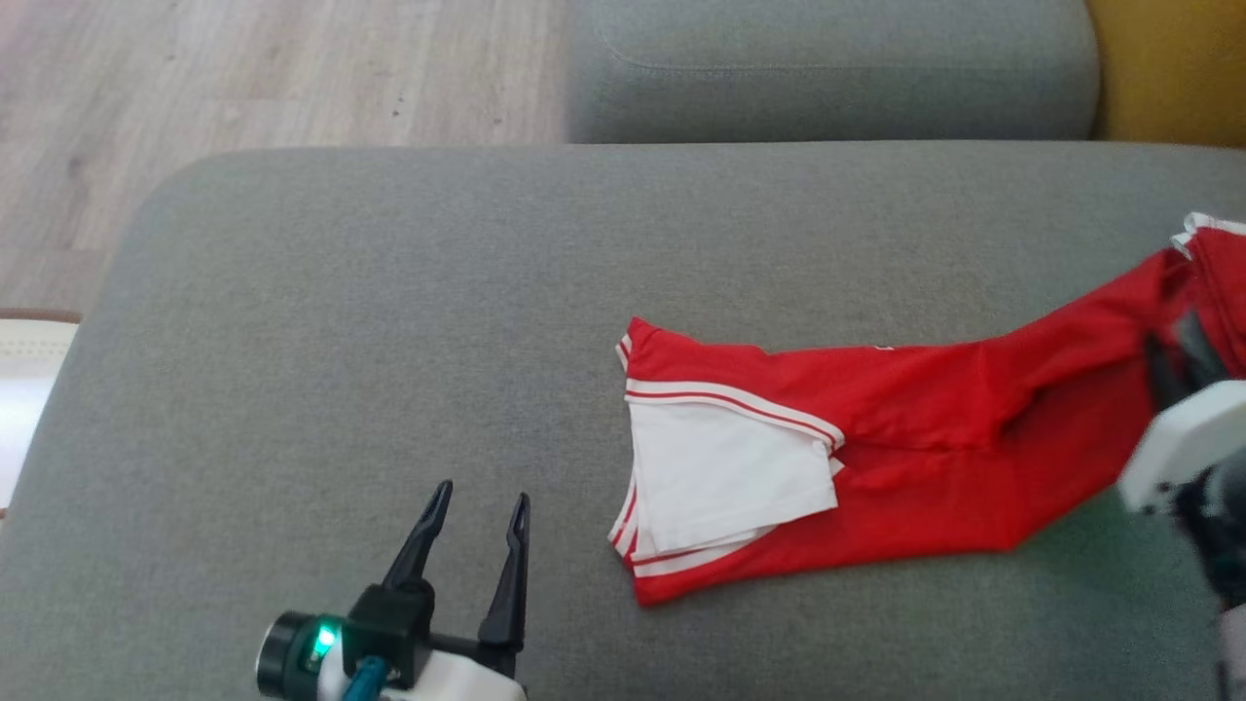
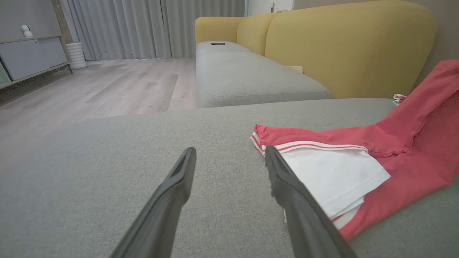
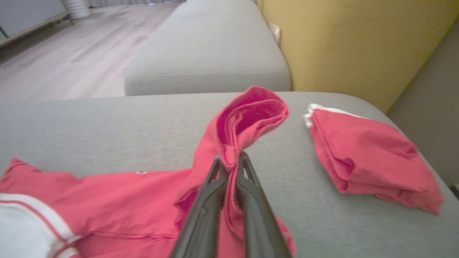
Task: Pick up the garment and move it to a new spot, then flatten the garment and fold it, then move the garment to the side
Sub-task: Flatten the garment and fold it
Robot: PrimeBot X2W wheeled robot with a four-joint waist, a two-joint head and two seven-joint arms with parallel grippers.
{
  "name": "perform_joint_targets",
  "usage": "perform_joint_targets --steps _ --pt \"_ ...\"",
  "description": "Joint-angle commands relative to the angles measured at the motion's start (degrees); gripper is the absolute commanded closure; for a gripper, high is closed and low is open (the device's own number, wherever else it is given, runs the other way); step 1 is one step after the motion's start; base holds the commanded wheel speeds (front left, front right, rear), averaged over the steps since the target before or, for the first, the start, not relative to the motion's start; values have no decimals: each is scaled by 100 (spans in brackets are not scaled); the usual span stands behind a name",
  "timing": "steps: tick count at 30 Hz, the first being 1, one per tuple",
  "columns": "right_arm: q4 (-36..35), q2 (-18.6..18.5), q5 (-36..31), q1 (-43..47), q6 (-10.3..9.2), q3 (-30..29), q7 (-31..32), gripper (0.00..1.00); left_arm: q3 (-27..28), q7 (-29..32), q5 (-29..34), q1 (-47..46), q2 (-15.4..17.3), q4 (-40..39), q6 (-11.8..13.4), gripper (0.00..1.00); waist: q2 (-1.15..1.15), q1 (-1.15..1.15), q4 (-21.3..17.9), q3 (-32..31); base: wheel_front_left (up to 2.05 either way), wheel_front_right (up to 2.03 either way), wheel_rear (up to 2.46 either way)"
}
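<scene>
One red-and-white fabric garment (image 1: 905, 409), fold pinched in right end effector (image 3: 230, 158). Left end effector (image 1: 484, 497) wide apart, near its hem.

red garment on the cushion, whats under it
The red garment lies on the grey seat cushion, its white panel on top. The right gripper, shut on one end, holds that end above the cushion. Anything beneath the flat cloth is covered.

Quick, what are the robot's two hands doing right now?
Left gripper: open, holding nothing.
Right gripper: shut on the red garment.
</scene>
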Motion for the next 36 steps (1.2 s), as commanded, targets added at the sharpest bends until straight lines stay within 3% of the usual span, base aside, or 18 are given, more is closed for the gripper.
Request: perform_joint_targets --steps 1,7,12,19,33,34,35,36 --pt "-475 32 -58 -61 39 194 60 100 219 -71 21 -108 -71 -151 -4 0 0 0 53 -43 0 0 0" --pt "-1466 685 -127 218 39 705 261 100 207 -71 18 -80 -108 -95 -61 0 0 0 300 -96 0 0 0" --pt "-1665 1170 -121 349 39 1260 328 100 218 -71 17 -98 -135 -50 -95 0 0 0 548 -121 0 0 0" --pt "-1184 1400 84 298 39 1817 193 100 206 -71 45 -112 -159 -3 -133 0 0 0 823 -99 0 0 0" --pt "-124 1429 883 -211 39 2659 -498 100 127 -71 38 -204 -195 86 -178 0 0 0 1115 48 0 0 0" --pt "6 1429 998 -299 39 2774 -585 79 115 -71 36 -212 -198 103 -172 0 0 0 1123 62 0 0 0" --pt "60 1429 1041 -334 39 2817 -627 28 114 -71 32 -213 -200 114 -167 0 0 0 1123 68 0 0 0" --pt "60 1429 1041 -334 39 2817 -627 28 114 -71 32 -213 -200 114 -167 0 0 0 1123 68 0 0 0"
